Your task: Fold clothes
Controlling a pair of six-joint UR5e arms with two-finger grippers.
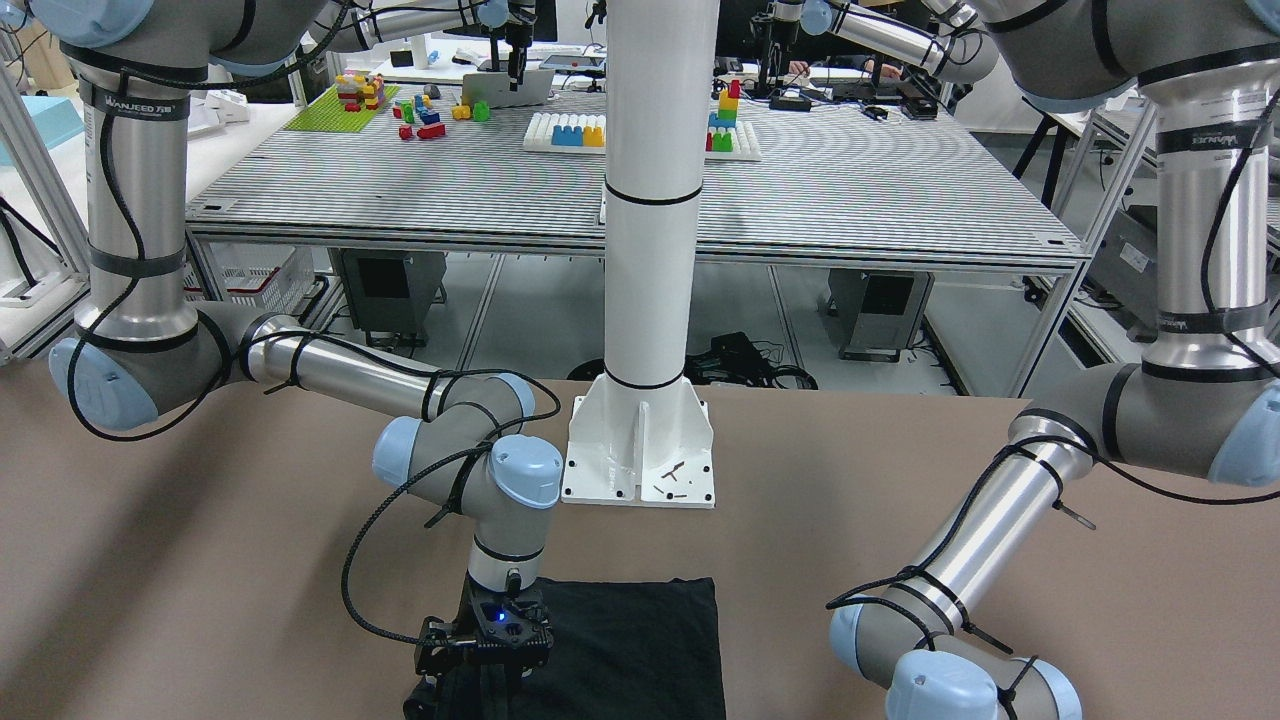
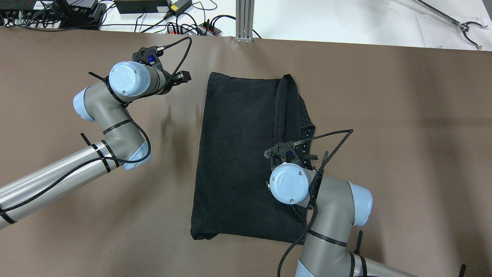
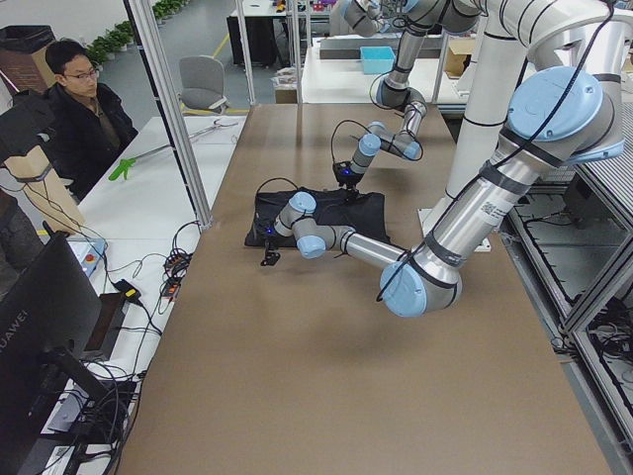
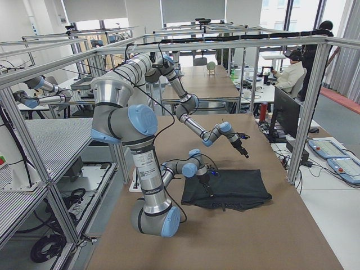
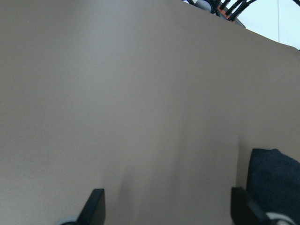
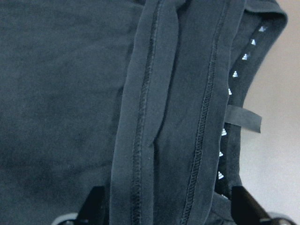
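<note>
The black garment (image 2: pixel 238 154) lies flat in the middle of the brown table. A hemmed band (image 6: pixel 178 117) is bunched in folds along its right edge. It also shows in the front-facing view (image 1: pixel 640 650). My right gripper (image 2: pixel 288 152) hangs over that right edge. In the right wrist view (image 6: pixel 168 211) its fingers (image 6: pixel 96 206) stand wide apart above the hems, open and holding nothing. My left gripper (image 2: pixel 178 78) is over bare table left of the garment's far left corner (image 5: pixel 276 187). It is open and empty (image 5: pixel 168 211).
The white pillar's base plate (image 1: pixel 640 450) stands on the table on the robot's side of the garment. Cables and power strips (image 2: pixel 184 23) and an aluminium post (image 2: pixel 244 19) line the far edge. An operator (image 3: pixel 84 109) sits beyond that edge.
</note>
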